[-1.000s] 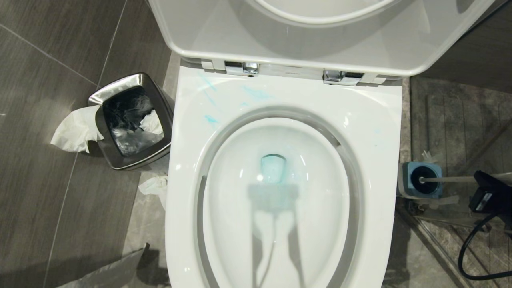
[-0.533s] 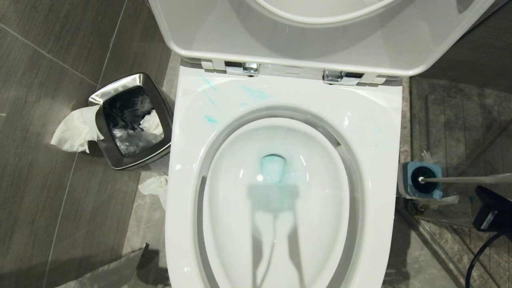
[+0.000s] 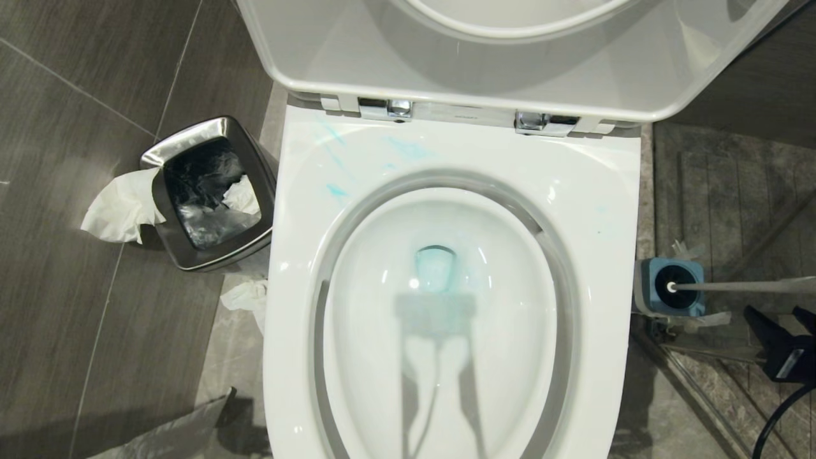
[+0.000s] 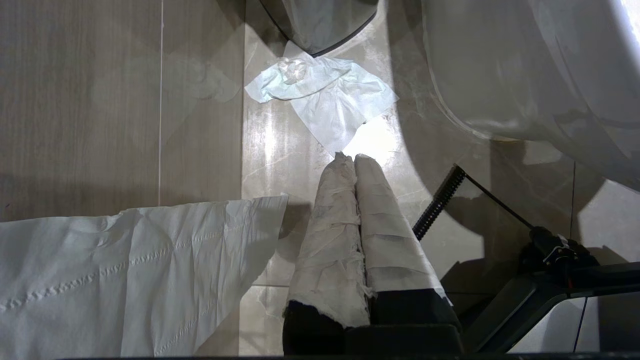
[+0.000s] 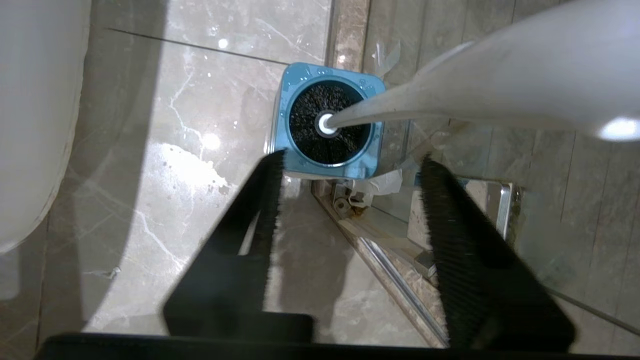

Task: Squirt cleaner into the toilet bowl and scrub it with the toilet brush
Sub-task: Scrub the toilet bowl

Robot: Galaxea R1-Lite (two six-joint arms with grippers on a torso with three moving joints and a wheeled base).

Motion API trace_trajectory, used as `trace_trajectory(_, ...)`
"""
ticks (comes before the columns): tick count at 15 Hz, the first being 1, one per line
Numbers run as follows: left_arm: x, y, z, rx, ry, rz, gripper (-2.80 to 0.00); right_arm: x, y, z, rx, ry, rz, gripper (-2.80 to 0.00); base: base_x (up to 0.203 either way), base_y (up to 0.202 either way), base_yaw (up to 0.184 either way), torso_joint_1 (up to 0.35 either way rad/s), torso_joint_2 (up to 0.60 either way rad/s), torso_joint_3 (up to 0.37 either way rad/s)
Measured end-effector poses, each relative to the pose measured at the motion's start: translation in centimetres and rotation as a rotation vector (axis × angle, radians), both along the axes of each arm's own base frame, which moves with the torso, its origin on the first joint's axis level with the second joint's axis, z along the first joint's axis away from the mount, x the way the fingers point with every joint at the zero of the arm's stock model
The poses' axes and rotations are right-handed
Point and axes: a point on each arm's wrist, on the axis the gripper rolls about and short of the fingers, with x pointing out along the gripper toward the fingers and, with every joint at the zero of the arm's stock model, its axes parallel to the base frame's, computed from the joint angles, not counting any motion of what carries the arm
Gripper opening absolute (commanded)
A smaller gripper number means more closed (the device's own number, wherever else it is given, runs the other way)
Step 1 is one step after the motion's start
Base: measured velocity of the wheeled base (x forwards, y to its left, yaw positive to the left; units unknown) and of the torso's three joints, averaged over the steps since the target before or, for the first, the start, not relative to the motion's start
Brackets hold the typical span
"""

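Toilet brush (image 3: 739,285) sits in its blue holder (image 3: 672,287), right edge of frame; right tool (image 3: 781,319) points down just below the handle, spread, empty. Left tool (image 4: 354,162) clenched.

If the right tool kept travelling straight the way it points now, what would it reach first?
Probably the floor. The open right tool points down just beside the blue brush holder, with the toilet brush handle off to one side, outside its jaws. Depth is hard to judge.
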Motion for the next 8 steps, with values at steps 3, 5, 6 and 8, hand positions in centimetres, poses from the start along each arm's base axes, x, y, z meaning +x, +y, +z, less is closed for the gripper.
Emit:
trace_trajectory(3,0.00,0.00,0.00,0.000,0.000,0.000,-2.80,-0.08,0.01,-0.12,0.003,0.015,-0.005,0.00,0.000,0.000,0.000,0.000,0.00,0.000)
trace_trajectory(5,0.00,0.00,0.00,0.000,0.000,0.000,-2.80,-0.24,0.00,-0.31,0.007,0.039,-0.014,0.00,0.000,0.000,0.000,0.000,0.00,0.000)
trace_trajectory(6,0.00,0.00,0.00,0.000,0.000,0.000,-2.80,-0.23,-0.05,-0.30,0.007,0.040,-0.019,0.00,0.000,0.000,0.000,0.000,0.00,0.000)
trace_trajectory(8,0.00,0.00,0.00,0.000,0.000,0.000,-2.80,0.17,-0.30,-0.04,0.003,0.028,-0.032,0.00,0.000,0.000,0.000,0.000,0.00,0.000)
